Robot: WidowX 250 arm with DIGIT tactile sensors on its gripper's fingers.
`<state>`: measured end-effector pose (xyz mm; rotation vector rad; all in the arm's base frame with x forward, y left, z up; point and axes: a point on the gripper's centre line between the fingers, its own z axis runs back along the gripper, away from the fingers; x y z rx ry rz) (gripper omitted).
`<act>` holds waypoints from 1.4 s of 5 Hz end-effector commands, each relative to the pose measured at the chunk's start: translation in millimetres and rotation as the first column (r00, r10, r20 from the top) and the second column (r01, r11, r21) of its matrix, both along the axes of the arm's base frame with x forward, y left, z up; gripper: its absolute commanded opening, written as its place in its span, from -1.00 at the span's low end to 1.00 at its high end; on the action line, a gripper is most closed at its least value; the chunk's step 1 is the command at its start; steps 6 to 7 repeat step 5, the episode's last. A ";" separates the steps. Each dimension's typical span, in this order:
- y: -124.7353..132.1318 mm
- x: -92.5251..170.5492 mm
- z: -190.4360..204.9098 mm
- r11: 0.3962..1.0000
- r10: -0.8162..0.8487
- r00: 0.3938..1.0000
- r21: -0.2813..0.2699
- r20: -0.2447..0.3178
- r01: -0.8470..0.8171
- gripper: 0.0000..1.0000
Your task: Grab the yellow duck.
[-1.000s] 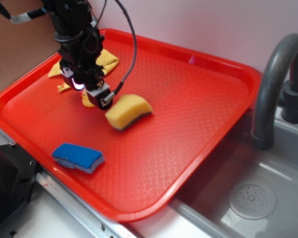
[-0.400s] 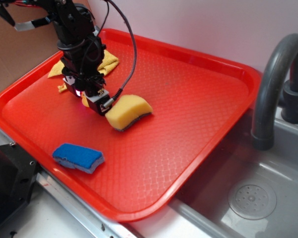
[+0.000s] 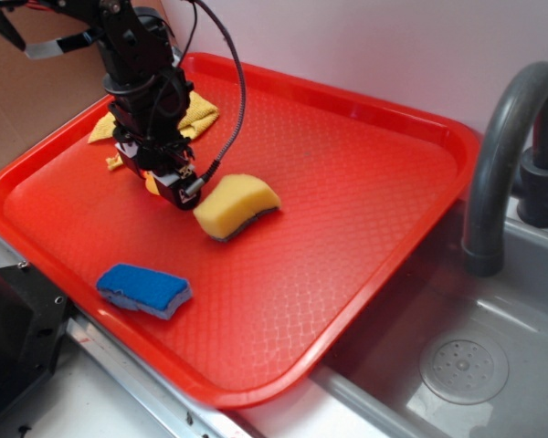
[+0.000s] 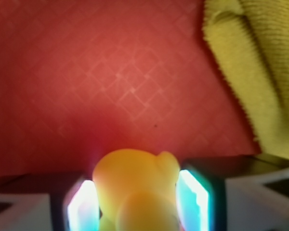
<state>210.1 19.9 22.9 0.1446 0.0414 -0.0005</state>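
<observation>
So I'm at the grabbing step: my black gripper (image 4: 137, 204) sits low on the red plastic tray (image 3: 365, 219), just beside the mustard terry cloth (image 4: 260, 72), fingers hugging the tiny glossy yellow rubber duck (image 4: 135, 192), so next I'd squeeze firm and lift straight up.

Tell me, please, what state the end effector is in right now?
End effector: its fingers sit on either side of the yellow duck, apparently pressing on it, low over the red tray.
</observation>
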 end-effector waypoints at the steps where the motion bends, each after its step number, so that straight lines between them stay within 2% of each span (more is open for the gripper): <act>1: -11.2 2.9 103.1 0.994 0.102 0.976 -0.063 0.194 -0.092 -1.00; 2: -17.5 -1.8 153.6 0.989 0.119 0.963 -0.117 0.240 -0.093 -1.00; 3: -17.2 -12.9 194.1 0.984 0.148 0.946 -0.138 0.288 -0.112 -1.00; 4: 4.1 -17.1 192.1 0.970 0.125 0.952 -0.235 0.279 -0.058 -1.00; 5: 4.1 -17.1 192.1 0.970 0.125 0.952 -0.235 0.279 -0.058 1.00; 7: 4.1 -17.1 192.1 0.970 0.125 0.952 -0.235 0.279 -0.058 1.00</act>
